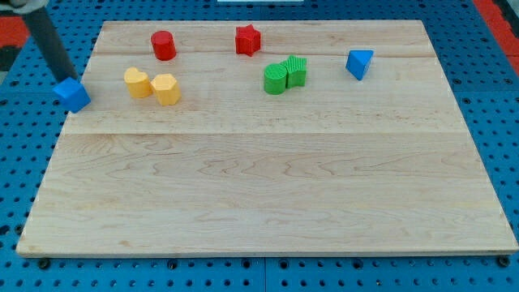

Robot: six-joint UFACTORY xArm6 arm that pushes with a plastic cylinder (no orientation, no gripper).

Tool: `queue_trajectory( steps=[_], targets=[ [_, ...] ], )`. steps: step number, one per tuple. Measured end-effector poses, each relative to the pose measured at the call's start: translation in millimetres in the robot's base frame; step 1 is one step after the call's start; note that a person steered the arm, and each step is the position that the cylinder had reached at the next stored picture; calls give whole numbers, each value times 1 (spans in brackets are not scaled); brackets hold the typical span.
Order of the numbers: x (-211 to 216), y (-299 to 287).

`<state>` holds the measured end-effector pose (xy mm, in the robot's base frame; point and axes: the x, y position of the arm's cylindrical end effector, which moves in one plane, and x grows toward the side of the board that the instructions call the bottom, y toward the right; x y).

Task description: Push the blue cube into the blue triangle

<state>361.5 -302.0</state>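
Presently my tip (70,79) touches the small blue plastic cube (73,95) at its upper-left edge, on the wooden board (268,195). The blue plastic triangle (359,63) lies well apart, toward the view's right. It is a bare rod, nothing pinched.

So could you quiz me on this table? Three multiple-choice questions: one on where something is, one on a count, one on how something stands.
1. Where is the blue cube?
A. the board's left edge
B. the board's centre
C. bottom right corner

2. How many red blocks are there?
A. one
B. two
C. four

3. The two green blocks are
A. far apart
B. stacked
C. touching side by side

Answers: 1 A, it sits at the left edge, my tip right at it. 2 B, a red cylinder and a red star. 3 C, no gap shows.
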Motion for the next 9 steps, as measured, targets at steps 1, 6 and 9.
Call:
queue_trajectory(
  steps=[1, 6, 9],
  targets=[
    [39, 50],
    [103, 106],
    [78, 161]
  ],
)
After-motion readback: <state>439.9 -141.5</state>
